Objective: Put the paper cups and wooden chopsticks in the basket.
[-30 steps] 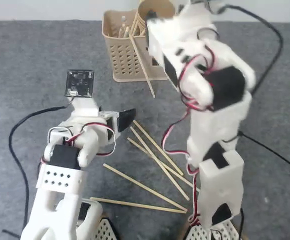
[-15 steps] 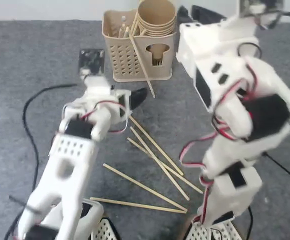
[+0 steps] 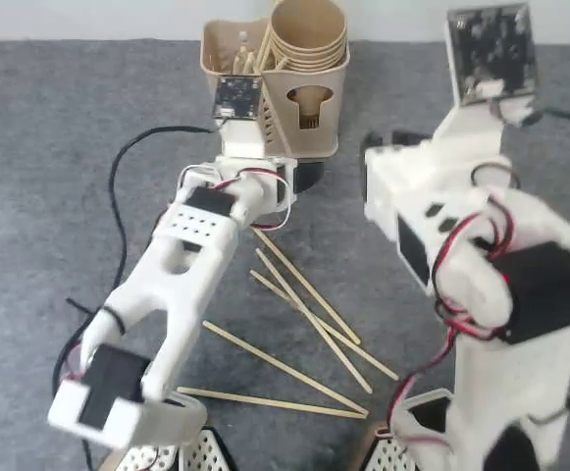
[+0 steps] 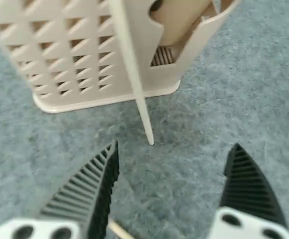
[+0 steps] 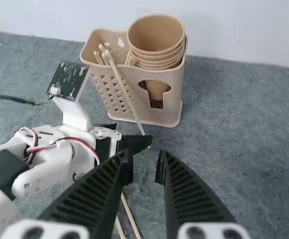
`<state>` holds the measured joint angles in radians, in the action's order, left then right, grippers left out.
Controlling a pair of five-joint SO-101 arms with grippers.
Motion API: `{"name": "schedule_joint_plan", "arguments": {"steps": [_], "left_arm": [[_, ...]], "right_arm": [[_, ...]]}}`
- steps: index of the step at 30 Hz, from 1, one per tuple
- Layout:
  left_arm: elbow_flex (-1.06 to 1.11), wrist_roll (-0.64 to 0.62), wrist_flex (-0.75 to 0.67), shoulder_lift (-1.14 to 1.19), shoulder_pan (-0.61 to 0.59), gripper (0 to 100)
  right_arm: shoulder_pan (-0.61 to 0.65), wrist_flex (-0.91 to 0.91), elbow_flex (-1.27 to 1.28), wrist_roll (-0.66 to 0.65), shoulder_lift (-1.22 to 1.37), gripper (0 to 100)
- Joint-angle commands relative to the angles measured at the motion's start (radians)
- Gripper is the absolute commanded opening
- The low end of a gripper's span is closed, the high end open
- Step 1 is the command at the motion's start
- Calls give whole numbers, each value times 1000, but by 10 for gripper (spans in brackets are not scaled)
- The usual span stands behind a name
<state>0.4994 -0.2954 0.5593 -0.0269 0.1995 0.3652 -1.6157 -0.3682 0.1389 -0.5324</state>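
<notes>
Stacked paper cups (image 3: 309,34) stand in the beige basket (image 3: 316,132) at the far middle of the table. One wooden chopstick (image 5: 127,97) leans out of the basket, its tip (image 4: 149,140) on the carpet. Several more chopsticks (image 3: 309,314) lie loose in the middle. My left gripper (image 4: 169,169) is open just before the leaning chopstick's tip, with nothing between its fingers; in the high view it sits at the basket's foot (image 3: 299,179). My right gripper (image 5: 144,162) hangs high over the loose chopsticks, back from the basket, open by a narrow gap and holding nothing.
Grey carpet covers the table. A black cable (image 3: 118,216) loops on the left side. The right arm's white body (image 3: 481,275) stands tall at the right. Both arm bases (image 3: 196,451) sit at the near edge.
The left arm has stretched forward from the table's left to the foot of the basket. The right arm has pulled back from over the basket towards the right.
</notes>
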Motion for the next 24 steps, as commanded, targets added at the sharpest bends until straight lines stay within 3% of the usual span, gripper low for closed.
{"name": "schedule_joint_plan", "arguments": {"steps": [1,10,24], "left_arm": [[-124,28,-26,57,3,270],[-245,29,-23,219,0,290],[-389,72,-26,404,2,256]], "right_arm": [[-2,163,255,-25,-180,90],[-2,433,715,-38,-556,90],[-7,423,816,-35,-572,91]]}}
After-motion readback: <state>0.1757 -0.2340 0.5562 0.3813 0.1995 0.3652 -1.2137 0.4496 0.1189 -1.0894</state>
